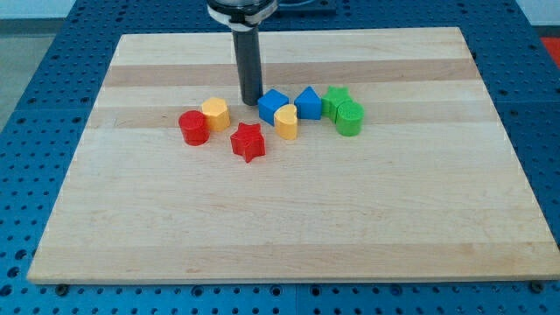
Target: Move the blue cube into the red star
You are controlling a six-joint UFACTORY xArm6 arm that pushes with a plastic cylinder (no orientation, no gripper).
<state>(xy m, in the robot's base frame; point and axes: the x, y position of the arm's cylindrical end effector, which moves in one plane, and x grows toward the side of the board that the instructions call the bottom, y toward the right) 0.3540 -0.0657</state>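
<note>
The blue cube (272, 106) sits near the middle of the wooden board (289, 219), touching a yellow half-round block (286, 122) just below and to its right. The red star (248, 141) lies below and to the left of the cube, a short gap away. My tip (251, 101) stands on the board just left of the blue cube, very close to it or touching it, and above the red star.
A yellow hexagonal block (215, 113) and a red cylinder (193, 128) lie left of my tip. A second blue block (307, 102) with a peaked top, a green star (335, 99) and a green cylinder (349, 117) lie right of the cube.
</note>
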